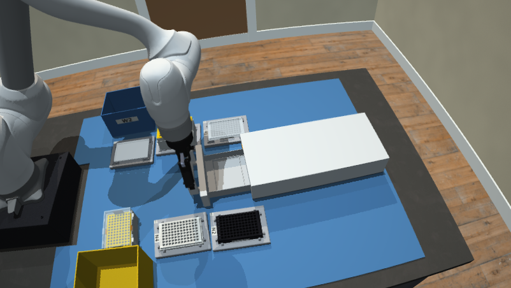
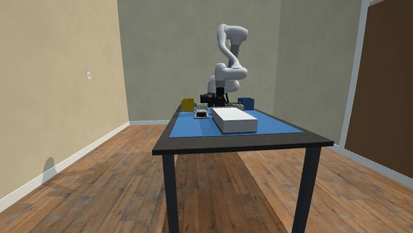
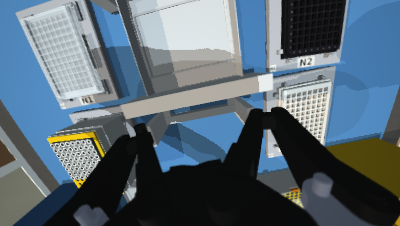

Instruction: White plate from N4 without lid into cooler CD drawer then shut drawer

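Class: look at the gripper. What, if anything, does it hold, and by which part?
The gripper is shut on the drawer's bar handle, gripping along the bar's length, short of its white-tipped end. The white plate sits untouched in N4.

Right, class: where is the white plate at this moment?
In the top view, the white plate sits in nest N4, front of the bench, between the tip box and black plate.

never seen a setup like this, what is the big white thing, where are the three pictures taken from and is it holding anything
The white machine is a robot arm with a black gripper. One picture looks down from above, one from across the room, one from a camera at the gripper. On the blue mat stand a white cooler with its drawer pulled partly out, plates in grey nests, including the white plate, and a blue bin and a yellow bin. The gripper is shut on the drawer's bar handle.
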Action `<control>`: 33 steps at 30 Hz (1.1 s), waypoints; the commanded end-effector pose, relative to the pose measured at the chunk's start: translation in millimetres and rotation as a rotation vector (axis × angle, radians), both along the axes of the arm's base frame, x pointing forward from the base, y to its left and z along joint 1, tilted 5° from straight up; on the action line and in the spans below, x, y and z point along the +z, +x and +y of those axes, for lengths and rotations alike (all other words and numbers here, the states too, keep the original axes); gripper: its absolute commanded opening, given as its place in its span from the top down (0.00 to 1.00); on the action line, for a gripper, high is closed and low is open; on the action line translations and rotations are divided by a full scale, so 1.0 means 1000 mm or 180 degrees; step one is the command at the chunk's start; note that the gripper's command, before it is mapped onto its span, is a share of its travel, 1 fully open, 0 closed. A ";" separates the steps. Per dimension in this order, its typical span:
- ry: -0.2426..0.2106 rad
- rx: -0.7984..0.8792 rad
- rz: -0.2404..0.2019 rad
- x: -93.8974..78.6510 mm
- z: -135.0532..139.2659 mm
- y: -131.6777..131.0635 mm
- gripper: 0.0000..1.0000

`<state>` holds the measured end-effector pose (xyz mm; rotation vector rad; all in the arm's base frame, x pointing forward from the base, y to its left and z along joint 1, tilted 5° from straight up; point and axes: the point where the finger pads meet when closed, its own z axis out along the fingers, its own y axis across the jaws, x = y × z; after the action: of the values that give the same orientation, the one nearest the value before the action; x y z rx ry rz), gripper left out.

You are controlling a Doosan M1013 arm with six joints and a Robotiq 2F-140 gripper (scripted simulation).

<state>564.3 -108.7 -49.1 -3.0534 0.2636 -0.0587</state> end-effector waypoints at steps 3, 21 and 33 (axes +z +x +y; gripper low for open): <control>-0.0001 0.0024 0.0007 -0.003 0.002 -0.005 1.00; -0.0001 0.0024 0.0007 -0.003 0.003 -0.012 1.00; -0.0001 0.0024 0.0007 -0.003 0.003 -0.012 1.00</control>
<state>557.6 -107.0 -49.3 -3.0546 0.2631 -0.0603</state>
